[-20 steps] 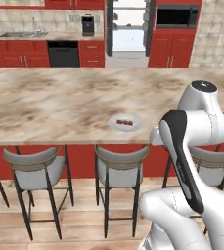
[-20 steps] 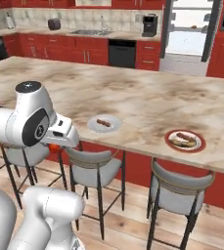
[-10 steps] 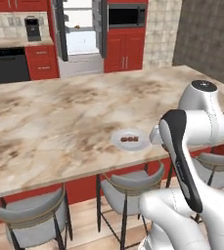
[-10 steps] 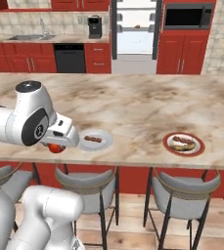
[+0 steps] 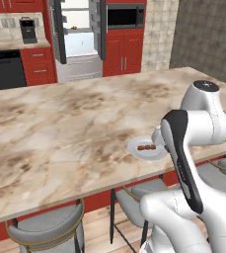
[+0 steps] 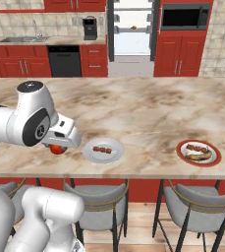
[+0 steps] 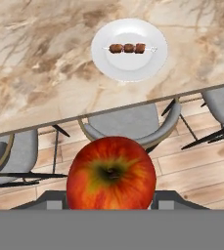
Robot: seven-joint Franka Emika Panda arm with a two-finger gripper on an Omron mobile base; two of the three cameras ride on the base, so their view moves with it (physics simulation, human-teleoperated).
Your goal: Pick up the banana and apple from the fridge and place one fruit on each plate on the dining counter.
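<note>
My gripper [image 7: 108,197] is shut on the red apple [image 7: 111,173], which fills the lower middle of the hand view. In the right base view the apple [image 6: 58,149] hangs under the hand at the front edge of the marbled dining counter [image 6: 148,113], just left of the plain white plate [image 6: 92,150] with a brown skewer. Seen from the hand, that plate [image 7: 128,66] lies beyond the counter edge. The red-rimmed plate [image 6: 182,147] farther right carries brown pieces and the yellow banana [image 6: 198,157]. The fridge [image 6: 132,34] stands open at the back.
Grey stools [image 6: 97,202] line the counter's near side, and one stool [image 7: 128,124] sits under the apple in the hand view. An orange-brown item [image 5: 74,27] rests on a fridge shelf. Red cabinets, a black dishwasher and a coffee machine [image 6: 89,27] run along the back wall.
Both base views have shifted as the base drove and turned: the counter and plates sit closer and the fridge is now centred behind in the right one. The apple stays in the gripper.
</note>
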